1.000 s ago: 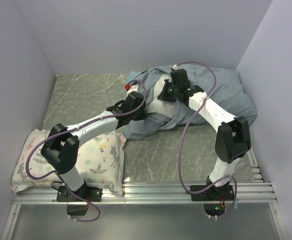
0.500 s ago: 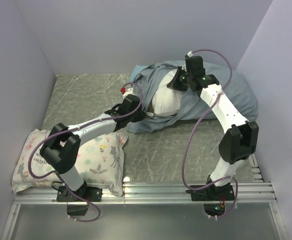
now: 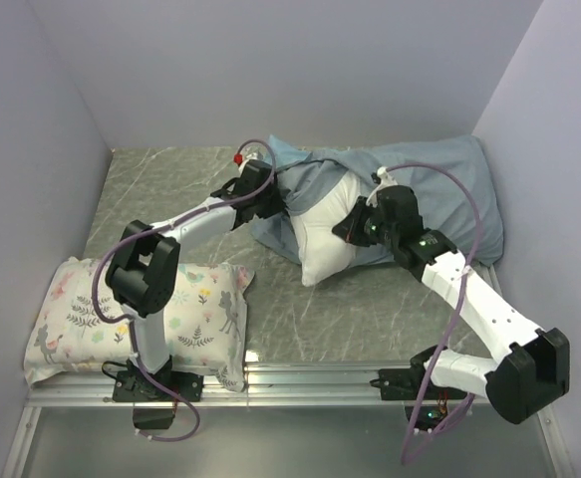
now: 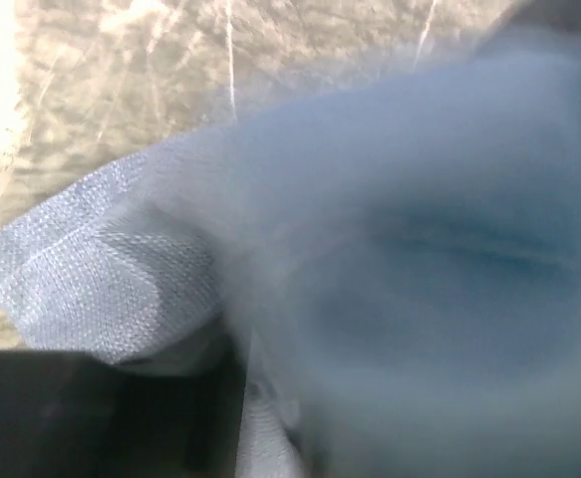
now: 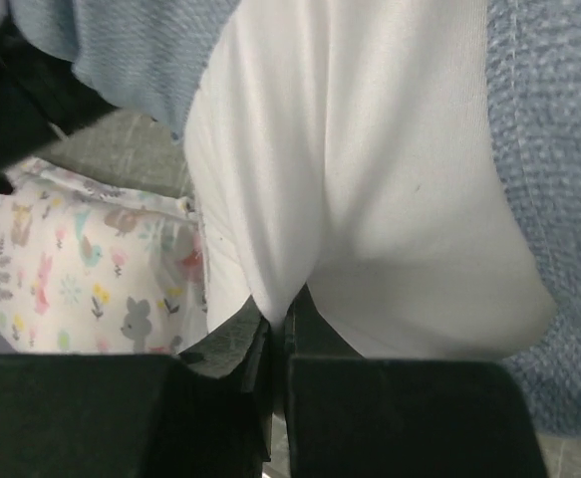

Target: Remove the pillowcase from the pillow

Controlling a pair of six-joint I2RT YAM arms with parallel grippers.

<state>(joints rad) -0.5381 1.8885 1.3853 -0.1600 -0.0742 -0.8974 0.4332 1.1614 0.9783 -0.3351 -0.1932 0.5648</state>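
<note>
The blue-grey pillowcase [image 3: 439,189] lies bunched at the back right of the table. The plain white pillow [image 3: 322,239] bulges out of its open left end. My left gripper [image 3: 273,202] sits at that open edge, slightly open and opening at the pillowcase. In the left wrist view blurred blue cloth [image 4: 420,249] fills the picture and runs down beside a dark finger [image 4: 91,413]. My right gripper [image 3: 353,227] is shut on a pinch of the pillow; in the right wrist view the jaws [image 5: 280,311] squeeze a fold of white pillow [image 5: 370,179], with the pillowcase [image 5: 549,119] to its right.
A white pillow printed with flowers and animals [image 3: 141,319] lies at the near left beside the left arm's base, also seen as the printed pillow [image 5: 81,269] in the right wrist view. Walls close the left, back and right. A metal rail [image 3: 300,378] runs along the near edge.
My right gripper has pulled toward the near side with the pillow, drawing more white out of the cover. The left gripper has moved back and left with the pillowcase edge.
</note>
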